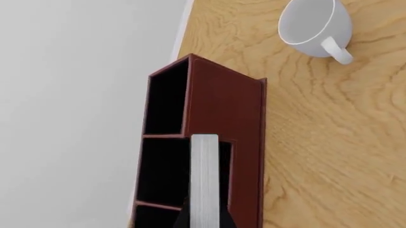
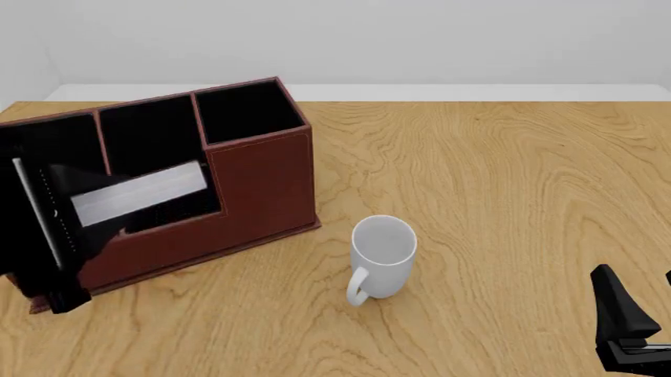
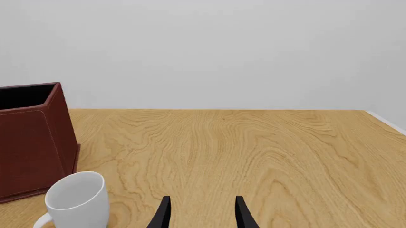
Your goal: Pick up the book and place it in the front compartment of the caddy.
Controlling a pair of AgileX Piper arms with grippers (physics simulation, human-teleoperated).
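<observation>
Currently left gripper (image 2: pixel 63 228) pinches book (image 2: pixel 138 192) above caddy (image 2: pixel 262 184) front compartment; right gripper (image 3: pixel 201 216) spread, idle at 5 o'clock.

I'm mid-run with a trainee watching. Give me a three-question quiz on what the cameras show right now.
1. True or false: the book is above the caddy's low front compartment.
2. Which side of the caddy is the mug on in the front view? A) left B) right C) behind it
3. Fill in: the right pincer holds ____.

Key:
1. True; its white page edge shows there, with the left pincer gripping it.
2. B; it stands upright, apart from the caddy.
3. Nothing; its fingers are apart over bare table.
</observation>
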